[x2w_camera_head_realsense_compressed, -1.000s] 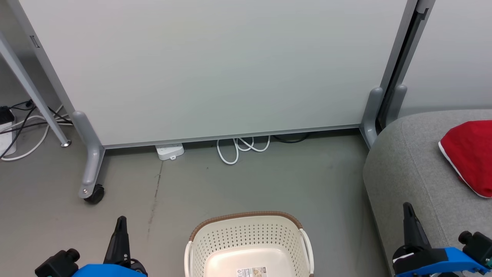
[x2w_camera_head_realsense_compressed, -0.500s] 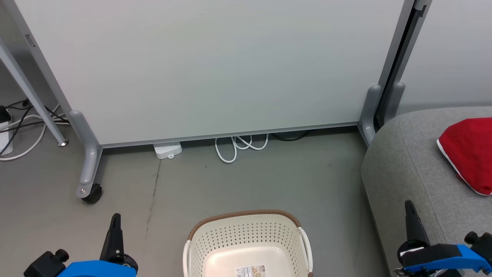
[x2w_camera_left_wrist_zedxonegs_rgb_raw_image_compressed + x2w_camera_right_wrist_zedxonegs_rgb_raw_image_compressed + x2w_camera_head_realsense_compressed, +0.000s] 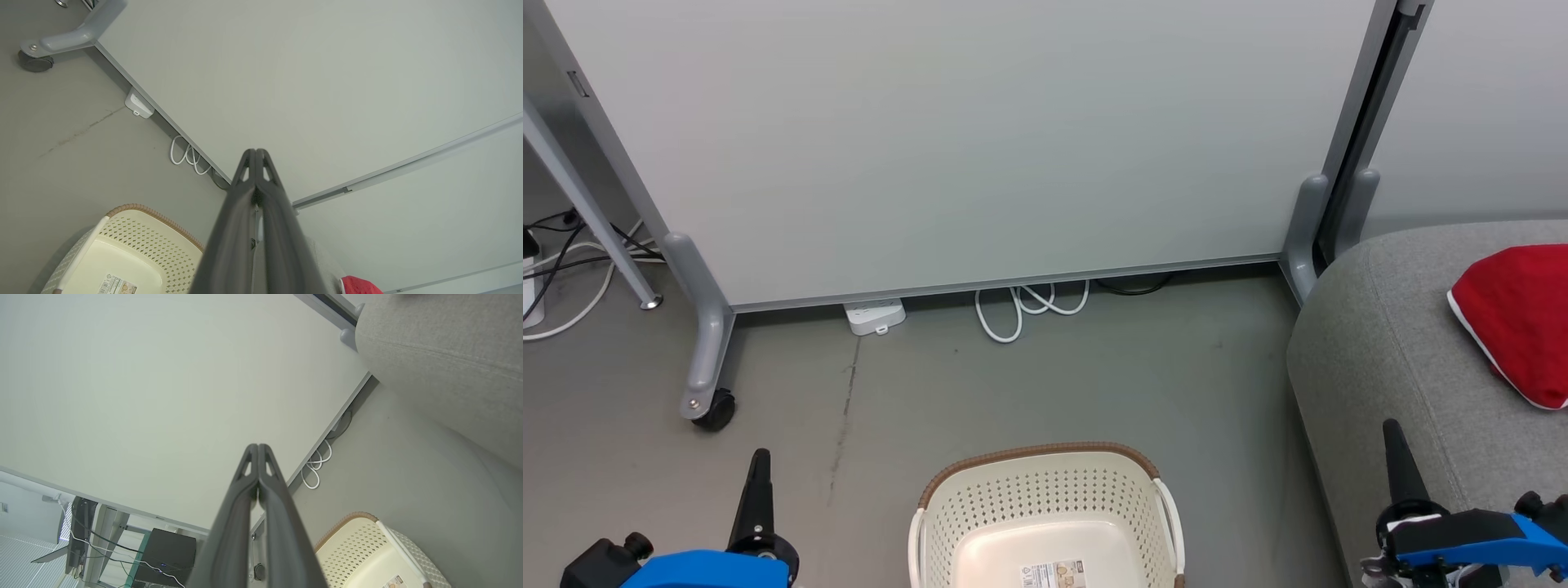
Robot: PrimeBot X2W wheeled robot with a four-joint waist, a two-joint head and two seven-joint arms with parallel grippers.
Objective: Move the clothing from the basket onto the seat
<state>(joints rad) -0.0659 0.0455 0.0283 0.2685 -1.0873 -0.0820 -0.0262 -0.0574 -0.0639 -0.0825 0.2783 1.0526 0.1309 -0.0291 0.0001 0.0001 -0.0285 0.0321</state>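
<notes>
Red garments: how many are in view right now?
1. A red garment with white trim lies on the grey seat, cut off by the head view's right edge. The visible part of the basket holds just a label; a second may lie beyond the frame.

Your head camera is looking down over the basket (image 3: 1045, 494); wrist cameras are facing the panel (image 3: 980, 147) from either side of the basket, all sharing both.

"How's it holding itself?"
"Low, on the near side. The left gripper (image 3: 760, 459) and right gripper (image 3: 1392, 431) are well apart, each with fingers (image 3: 229, 237) pressed flat together, pointing far."
</notes>
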